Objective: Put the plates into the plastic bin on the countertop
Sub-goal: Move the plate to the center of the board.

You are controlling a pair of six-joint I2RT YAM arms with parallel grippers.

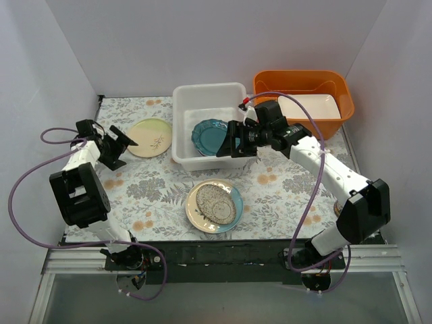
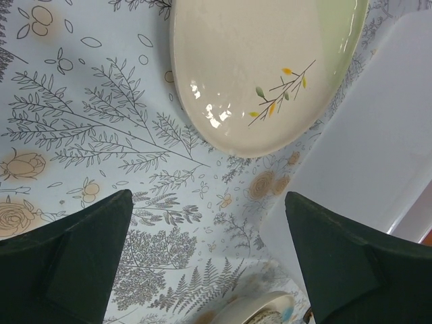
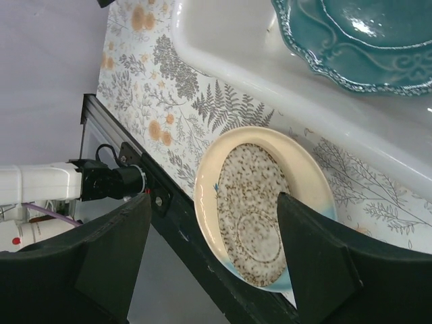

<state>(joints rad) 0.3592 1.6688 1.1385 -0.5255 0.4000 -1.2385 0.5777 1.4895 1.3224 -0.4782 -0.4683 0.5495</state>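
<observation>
Above the plastic bin (image 1: pixel 209 87), the right end effector (image 3: pixel 212 202) gapes wide, empty.

The countertop (image 1: pixel 277 192) bears the plastic bin (image 1: pixel 181 125) at twelve o'clock, a cream plate (image 1: pixel 150 138) at ten, a speckled plate (image 1: pixel 214 206) at six, and seemingly an orange tub (image 1: pixel 297 76) at two.

Three plates (image 1: pixel 150 138), one plastic bin (image 1: pixel 209 88), one orange tub (image 1: pixel 300 75), one white dish (image 1: pixel 308 108)

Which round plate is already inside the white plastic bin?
The teal scalloped plate; the cream twig-painted plate and speckled teal-rimmed plate lie on the floral countertop.
</observation>
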